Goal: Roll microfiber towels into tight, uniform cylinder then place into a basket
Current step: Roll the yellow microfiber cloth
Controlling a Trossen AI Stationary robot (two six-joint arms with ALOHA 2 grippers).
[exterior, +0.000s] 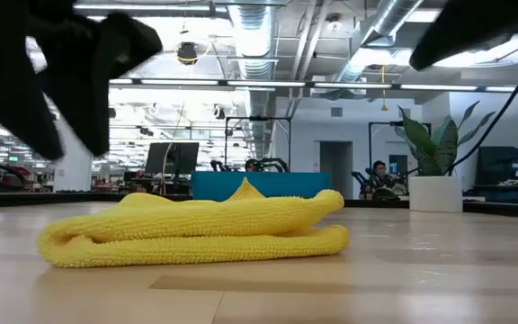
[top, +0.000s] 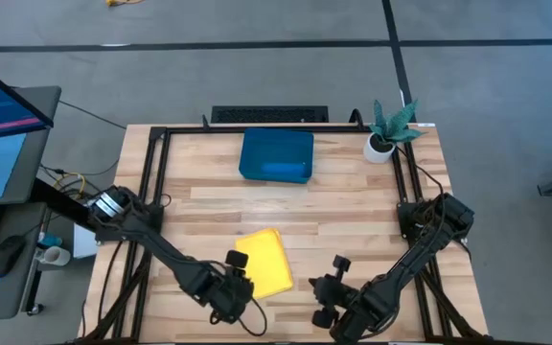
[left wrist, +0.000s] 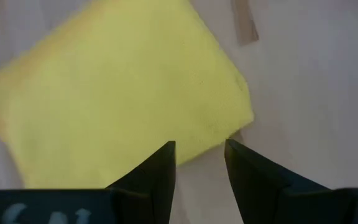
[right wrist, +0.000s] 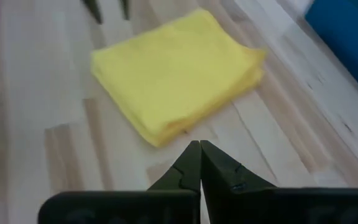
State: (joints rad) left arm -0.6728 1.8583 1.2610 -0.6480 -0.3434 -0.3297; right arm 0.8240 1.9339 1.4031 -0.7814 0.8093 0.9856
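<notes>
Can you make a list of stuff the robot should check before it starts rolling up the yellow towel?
1. Yellow towel lying flat on the table: ok, though it is folded into a thick stack, not rolled.
2. Left gripper ready to grab: ok, its fingers are open just above the towel's edge.
3. Right gripper ready to grab: not ok, its fingers are shut and it sits off the towel, over bare wood.
4. Nothing holding the towel yet: ok, neither gripper grips it.
5. Basket room for the towel: ok, one blue towel lies inside along one wall.
6. Plant pot out of the way: ok, it stands at the far right corner.
</notes>
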